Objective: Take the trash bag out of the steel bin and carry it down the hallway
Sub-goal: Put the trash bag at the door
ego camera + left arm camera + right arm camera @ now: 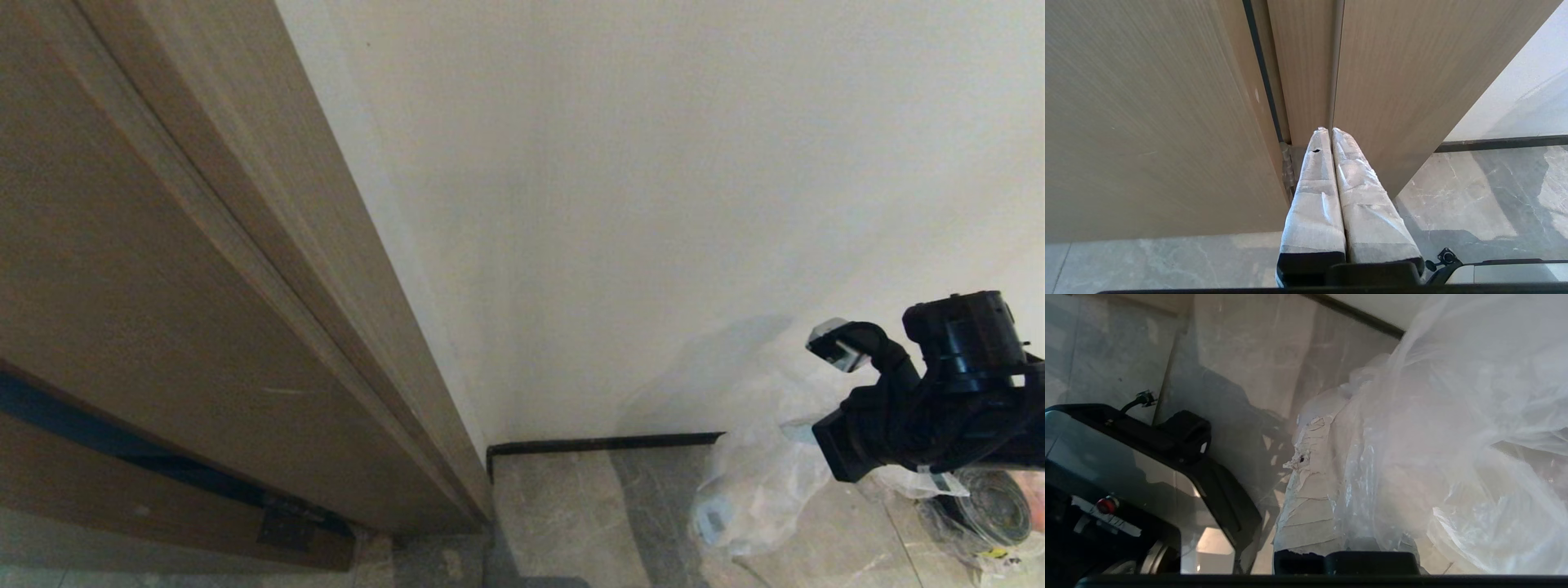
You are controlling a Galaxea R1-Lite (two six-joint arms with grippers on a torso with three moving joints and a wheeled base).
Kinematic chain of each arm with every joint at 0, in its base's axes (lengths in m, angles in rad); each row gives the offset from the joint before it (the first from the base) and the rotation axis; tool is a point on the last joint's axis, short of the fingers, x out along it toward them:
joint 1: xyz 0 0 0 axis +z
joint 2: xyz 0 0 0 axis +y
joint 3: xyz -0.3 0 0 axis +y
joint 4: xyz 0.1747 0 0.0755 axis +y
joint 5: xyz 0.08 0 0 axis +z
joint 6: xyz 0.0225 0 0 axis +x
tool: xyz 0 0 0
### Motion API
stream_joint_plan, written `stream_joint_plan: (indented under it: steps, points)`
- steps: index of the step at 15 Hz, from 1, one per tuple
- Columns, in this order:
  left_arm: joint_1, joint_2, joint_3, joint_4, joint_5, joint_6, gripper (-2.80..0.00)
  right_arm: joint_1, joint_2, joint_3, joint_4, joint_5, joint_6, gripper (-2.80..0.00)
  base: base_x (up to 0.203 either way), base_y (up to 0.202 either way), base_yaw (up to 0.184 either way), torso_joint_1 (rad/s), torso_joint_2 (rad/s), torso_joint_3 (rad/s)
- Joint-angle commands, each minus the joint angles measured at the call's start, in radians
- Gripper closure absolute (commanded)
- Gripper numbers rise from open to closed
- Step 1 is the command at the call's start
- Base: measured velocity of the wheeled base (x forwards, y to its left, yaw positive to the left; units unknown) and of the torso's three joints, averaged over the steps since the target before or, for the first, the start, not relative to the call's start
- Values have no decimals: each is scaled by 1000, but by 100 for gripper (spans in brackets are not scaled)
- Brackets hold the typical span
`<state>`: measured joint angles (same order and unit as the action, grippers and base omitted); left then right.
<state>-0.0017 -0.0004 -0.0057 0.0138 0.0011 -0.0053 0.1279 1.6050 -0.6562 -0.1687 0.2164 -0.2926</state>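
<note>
My right tool (1327, 473) has its taped fingers pressed together on the trash bag (1453, 428), the clear film pinched between them and billowing up and outward past the tips. From the head camera, the bag (759, 482) hangs below and beside that tool (841, 347), above the tiled floor (563, 514) near the wall (653, 204). My left tool (1331, 134) is parked by the wooden door (1147, 122), fingers pressed together, empty.
</note>
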Motion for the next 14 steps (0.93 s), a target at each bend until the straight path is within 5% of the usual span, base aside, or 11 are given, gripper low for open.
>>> stream_joint_plan:
  steps: [1,8,9,14]
  points:
    - [0,-1,0,0,0,-1,0,3,-25,-5,-2,0,-3,0,0,0,0,0,0,0]
    - [0,0,0,0,0,-1,0,-7,-113,-76,21,0,-57,0,0,0,0,0,0,0]
    - [0,0,0,0,0,-1,0,-16,-111,-40,20,0,-77,-280,0,0,0,0,0,0]
    - [0,0,0,0,0,-1,0,-17,-88,-36,28,1,-91,-280,0,0,0,0,0,0]
